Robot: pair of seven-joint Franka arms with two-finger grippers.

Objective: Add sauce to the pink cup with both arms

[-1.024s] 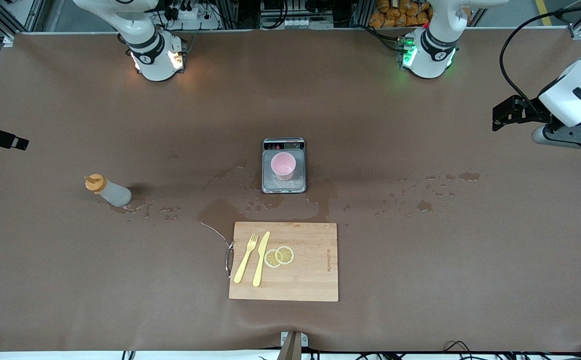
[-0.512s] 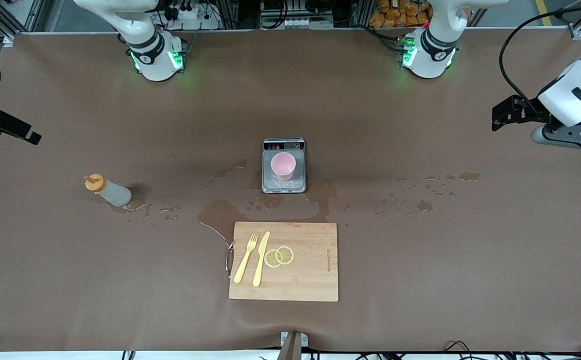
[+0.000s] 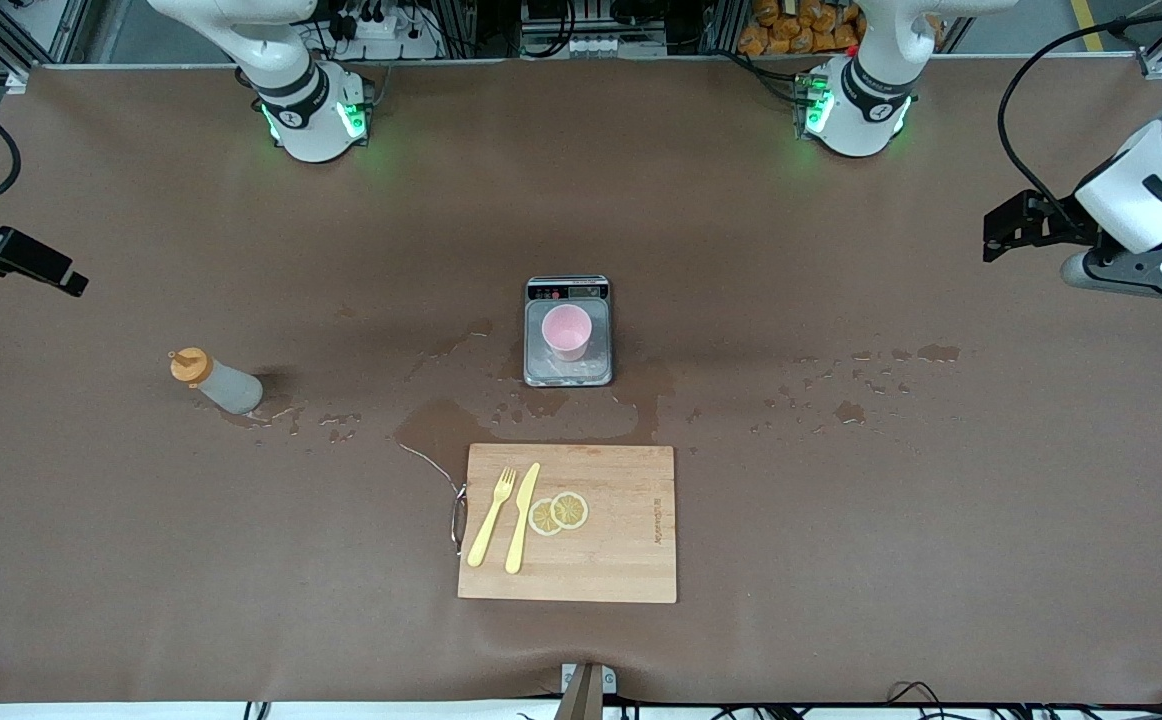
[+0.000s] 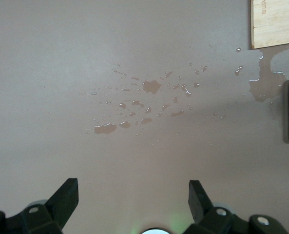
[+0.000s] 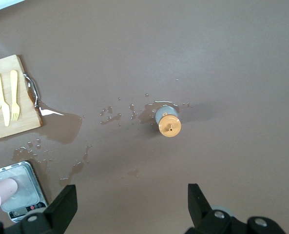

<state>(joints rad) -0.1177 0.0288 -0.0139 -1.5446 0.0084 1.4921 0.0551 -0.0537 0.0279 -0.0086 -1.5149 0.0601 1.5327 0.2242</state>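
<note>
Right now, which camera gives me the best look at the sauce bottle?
The right wrist view: the sauce bottle stands upright in full sight, orange cap facing the camera. The front view shows it smaller, toward the right arm's end. The left wrist view misses it.

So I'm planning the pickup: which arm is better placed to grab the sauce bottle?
The right arm. Its open gripper hangs at the sauce bottle's end of the table, with the bottle in its wrist view. The left gripper, also open, hangs at the other end.

one sauce bottle (image 3: 216, 382), one pink cup (image 3: 567, 332), one scale (image 3: 568, 331), one cutting board (image 3: 568, 522), one fork (image 3: 492, 516), one knife (image 3: 522, 517), two lemon slices (image 3: 558, 513)
</note>
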